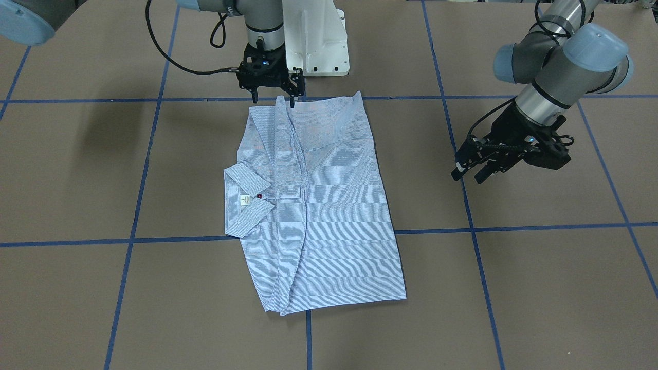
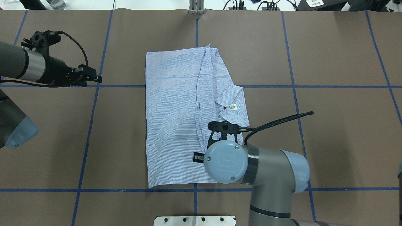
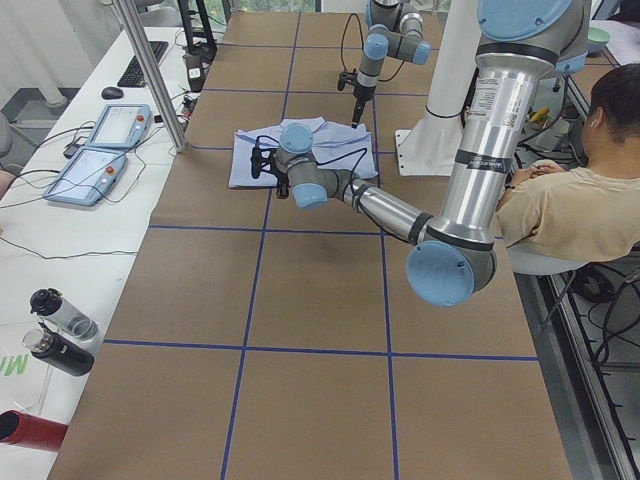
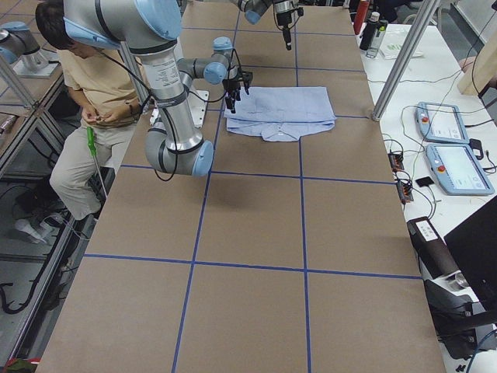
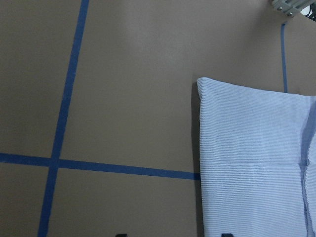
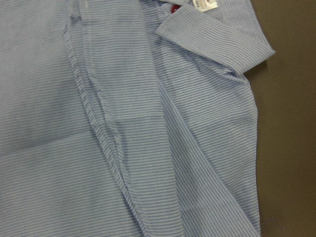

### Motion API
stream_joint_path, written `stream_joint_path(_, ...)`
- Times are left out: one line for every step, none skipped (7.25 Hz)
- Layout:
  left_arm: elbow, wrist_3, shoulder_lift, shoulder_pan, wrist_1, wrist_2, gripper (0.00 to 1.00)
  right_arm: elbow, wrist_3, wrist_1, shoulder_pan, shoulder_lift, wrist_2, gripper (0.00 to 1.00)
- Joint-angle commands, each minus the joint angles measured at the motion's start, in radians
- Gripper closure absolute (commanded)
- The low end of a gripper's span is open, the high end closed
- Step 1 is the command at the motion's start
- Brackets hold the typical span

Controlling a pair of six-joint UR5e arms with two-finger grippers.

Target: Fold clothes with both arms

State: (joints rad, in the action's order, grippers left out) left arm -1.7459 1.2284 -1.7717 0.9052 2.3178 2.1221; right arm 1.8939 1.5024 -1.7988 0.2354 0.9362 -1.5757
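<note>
From across the counter (image 1: 540,288) you see the shirt (image 1: 334,205) lying folded into a long rectangle at mid-counter. Its collar (image 1: 245,179) is turned toward the robot's right, with the white label (image 1: 246,199) and a red button (image 1: 259,196) between the collar points. Your right tool (image 1: 273,96) hangs over the shirt's edge nearest the white pedestal (image 1: 318,41); its fingers are spread, one tip sits at the cloth's edge, and nothing is clasped. Your left tool (image 1: 470,176) hovers tilted, well apart from the shirt on the robot's left, released and empty. Overhead, the right wrist covers its own tool above the shirt's near part, while the left tool sits over bare counter by a blue tape line (image 2: 125,86). From the left end, a person (image 3: 570,200) sits beside the pedestal. From the right end, the shirt lies flat with the near arm's tool at its robot-side edge. The left wrist camera shows one shirt corner on brown counter. The right wrist camera is filled with striped cloth, creases and the collar.
</note>
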Motion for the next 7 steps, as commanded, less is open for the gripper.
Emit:
stream_joint_path(-0.01,-0.023,0.018,0.001,0.0,0.001,0.3,-0.137,-0.196,-0.105,-0.005,-0.129,0.008,0.0)
stream_joint_path(-0.01,-0.023,0.02,0.0,0.0,0.001,0.29,-0.166,-0.261,-0.108,-0.005,-0.129,0.017,0.0)
stream_joint_path(-0.01,-0.023,0.02,0.0,0.002,0.001,0.29,-0.192,-0.305,-0.111,-0.005,-0.129,0.02,0.0)
stream_joint_path(-0.012,-0.021,0.02,0.0,0.002,0.001,0.29,-0.202,-0.315,-0.114,-0.007,-0.123,0.02,0.0)
stream_joint_path(-0.012,-0.021,0.02,0.001,0.002,0.001,0.29,-0.205,-0.341,-0.146,-0.007,-0.125,0.019,0.0)
stream_joint_path(-0.021,-0.021,0.021,0.001,0.002,0.001,0.29,-0.202,-0.352,-0.171,-0.007,-0.122,0.019,0.0)
stream_joint_path(-0.03,-0.021,0.031,0.001,0.0,0.001,0.29,-0.2,-0.353,-0.174,-0.007,-0.114,0.019,0.0)
